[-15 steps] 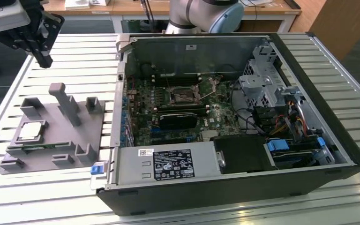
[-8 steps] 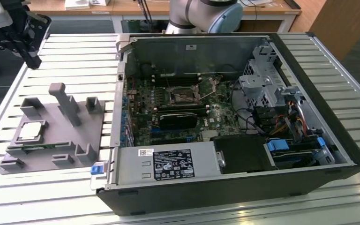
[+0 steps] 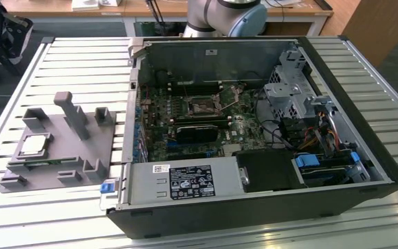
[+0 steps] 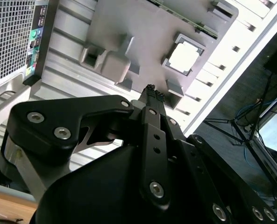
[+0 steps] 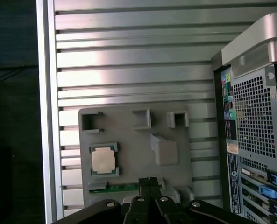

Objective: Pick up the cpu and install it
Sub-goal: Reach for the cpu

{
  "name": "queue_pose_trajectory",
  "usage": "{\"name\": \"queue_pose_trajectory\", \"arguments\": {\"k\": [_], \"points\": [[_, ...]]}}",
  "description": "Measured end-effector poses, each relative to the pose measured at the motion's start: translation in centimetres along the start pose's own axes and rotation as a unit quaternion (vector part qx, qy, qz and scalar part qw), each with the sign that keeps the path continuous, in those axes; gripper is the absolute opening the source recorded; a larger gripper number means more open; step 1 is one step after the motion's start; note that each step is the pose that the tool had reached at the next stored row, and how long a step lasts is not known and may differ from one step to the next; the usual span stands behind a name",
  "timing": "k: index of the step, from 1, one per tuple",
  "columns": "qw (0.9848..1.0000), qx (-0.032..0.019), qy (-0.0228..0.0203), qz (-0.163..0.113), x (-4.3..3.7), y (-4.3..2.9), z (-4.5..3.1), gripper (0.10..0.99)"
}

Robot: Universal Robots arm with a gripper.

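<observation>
Overhead, looking down past the claw [image 4: 152,90] in both wrist views: fingertips pressed together, closed tight, gripping nothing. Raised clear of a grey fixture plate [image 4: 143,28], tips lined up with one edge of it, touching nothing.

Seated flat in a square pocket of that plate, darker rim all round: the cpu [image 4: 184,58], silver top up, catching the light. Near the claw tips yet apart from them. Along the plate's edge beside it, a thin green strip of circuit board [image 5: 115,187] lying in a slot, partly hidden behind the claw. Elsewhere on the plate, a blocky grey post [image 3: 72,114] standing upright, plus several small open-sided pockets.

Underneath it all, a slatted aluminium worktop [image 3: 81,67]. On the exterior view's left, the plate with the cpu; just beside it toward the exterior view's right, an open computer case [image 3: 254,218] lying on its side. Inside: a green motherboard [image 3: 244,127], a dark square socket [image 3: 202,107] with a metal frame near the board's middle, a black heatsink block [image 3: 197,133] just next to the socket, a grey power supply box [image 3: 185,181] along the near wall, loose cables [image 3: 289,137] and blue-tabbed bays toward the exterior view's right. Well apart from the socket, then, the cpu: not picked up, not installed. Behind the case, the pale blue and silver base of the arm [image 3: 227,15].
</observation>
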State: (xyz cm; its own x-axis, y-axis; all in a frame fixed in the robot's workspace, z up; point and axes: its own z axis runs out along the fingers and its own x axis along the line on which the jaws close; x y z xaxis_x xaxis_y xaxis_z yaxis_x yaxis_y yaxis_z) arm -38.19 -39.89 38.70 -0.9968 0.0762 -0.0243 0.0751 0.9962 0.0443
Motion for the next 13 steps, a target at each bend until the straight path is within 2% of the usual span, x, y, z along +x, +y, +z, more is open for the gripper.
{"name": "queue_pose_trajectory", "arguments": {"k": [5, 13], "points": [[1.0000, 0.0000, 0.0001, 0.000, 2.16, -0.17, 0.04, 0.106], [1.0000, 0.0000, 0.0002, 0.000, 4.77, -0.37, 0.09, 0.106]]}}
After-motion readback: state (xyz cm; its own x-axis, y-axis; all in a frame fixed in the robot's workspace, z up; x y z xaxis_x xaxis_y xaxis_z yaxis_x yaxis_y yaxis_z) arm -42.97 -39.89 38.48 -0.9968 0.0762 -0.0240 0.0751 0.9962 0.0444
